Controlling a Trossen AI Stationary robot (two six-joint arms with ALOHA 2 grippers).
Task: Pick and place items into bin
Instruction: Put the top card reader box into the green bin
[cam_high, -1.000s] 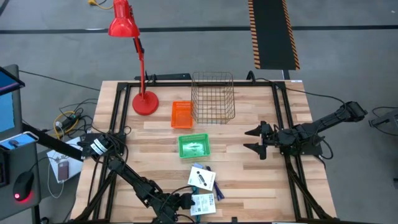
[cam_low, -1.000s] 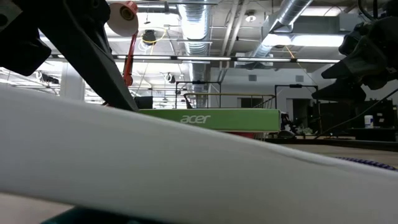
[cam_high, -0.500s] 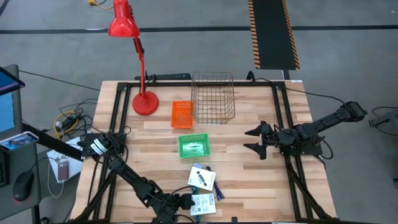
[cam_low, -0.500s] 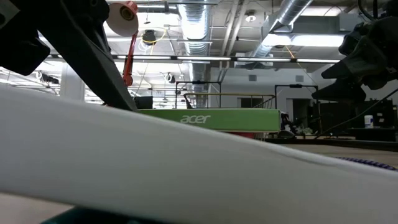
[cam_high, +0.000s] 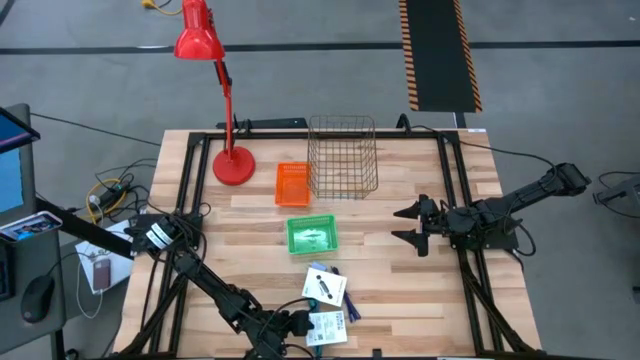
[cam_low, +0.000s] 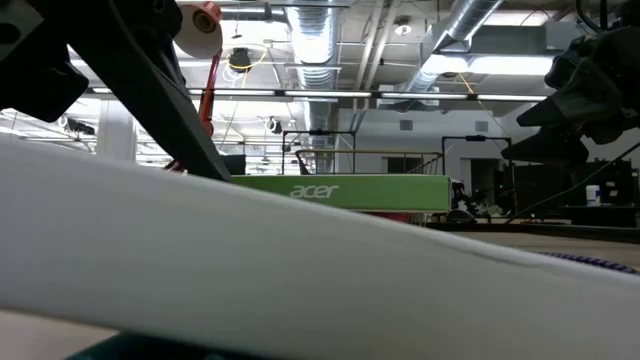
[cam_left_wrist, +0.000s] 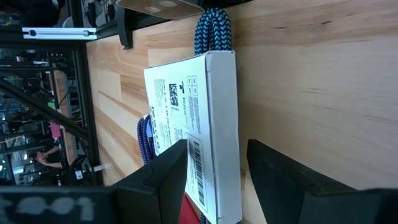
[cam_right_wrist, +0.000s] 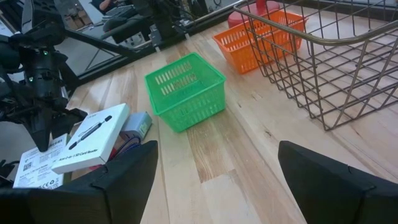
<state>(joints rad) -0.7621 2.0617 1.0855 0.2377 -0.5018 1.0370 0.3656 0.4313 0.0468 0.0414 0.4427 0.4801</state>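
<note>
high view | 2 card packs (cam_high: 326, 286) | 3 baskets | left gripper (cam_high: 300, 326) straddling 1 | right gripper (cam_high: 408, 227) apart

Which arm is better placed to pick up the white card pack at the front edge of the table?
The left. Its tool is open and straddles the white card pack with dark print. The right tool hangs open over bare wood, far from the pack.

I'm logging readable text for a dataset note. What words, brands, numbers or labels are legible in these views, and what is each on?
"acer": white letters on the green panel in the low view.
White card pack in front of the left hand: dense print, a square code and a barcode, all too small to read.
White pack with the pen picture: a line of print, too blurred to read.
</note>
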